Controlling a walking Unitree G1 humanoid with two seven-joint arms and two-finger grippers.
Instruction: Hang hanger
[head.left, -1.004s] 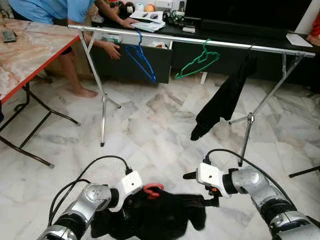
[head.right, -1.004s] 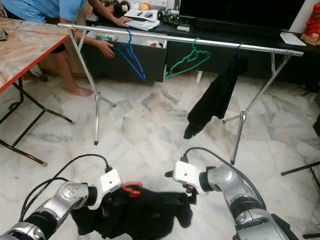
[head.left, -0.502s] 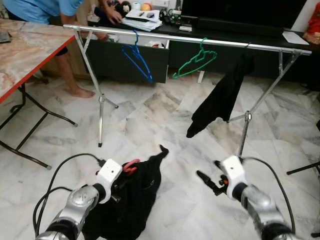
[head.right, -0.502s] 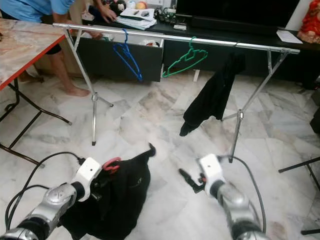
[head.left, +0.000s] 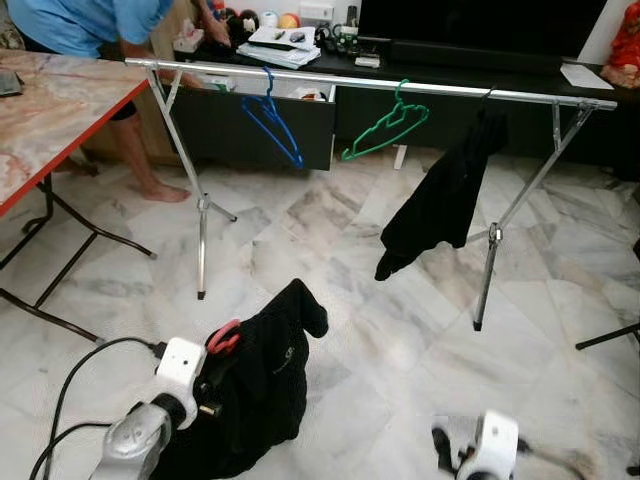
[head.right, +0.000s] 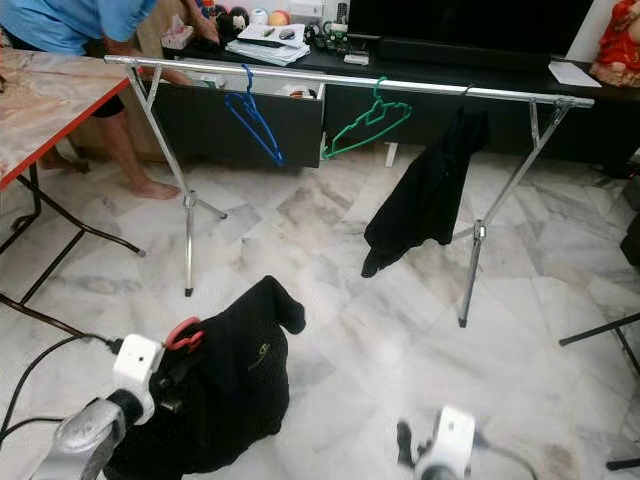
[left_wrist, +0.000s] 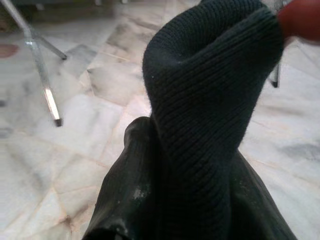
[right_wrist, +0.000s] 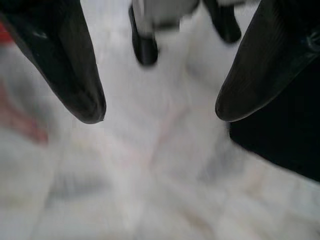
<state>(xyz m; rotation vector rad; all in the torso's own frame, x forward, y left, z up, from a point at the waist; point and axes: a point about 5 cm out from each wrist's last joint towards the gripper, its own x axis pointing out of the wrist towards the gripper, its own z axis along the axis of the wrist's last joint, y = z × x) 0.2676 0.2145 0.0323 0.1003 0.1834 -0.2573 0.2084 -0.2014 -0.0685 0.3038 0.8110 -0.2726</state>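
Observation:
A red hanger (head.left: 224, 338) carries a black sweater (head.left: 268, 375) that droops to the marble floor at the lower left. My left gripper (head.left: 212, 378) is shut on the hanger under the cloth, its fingers hidden by the knit. In the left wrist view the black sweater (left_wrist: 210, 125) bulks close to the lens, with a bit of the red hanger (left_wrist: 302, 19) at the edge. My right gripper (head.left: 446, 456) hangs low at the bottom right, blurred. The right wrist view shows the right gripper (right_wrist: 160, 112) open, with only floor between its fingers. The silver rail (head.left: 330, 80) runs across the back.
On the rail hang a blue hanger (head.left: 277, 122), a green hanger (head.left: 390, 125) and a black garment (head.left: 445, 195). A person (head.left: 80, 20) in a blue shirt bends at the dark cabinet (head.left: 260, 125) behind. A marble-topped table (head.left: 50, 110) stands left; a black stand leg (head.left: 605, 340) lies right.
My right gripper has let go of the sweater and dropped back to the bottom of the picture. The left gripper has lifted the hanger, so the sweater now hangs bunched from it.

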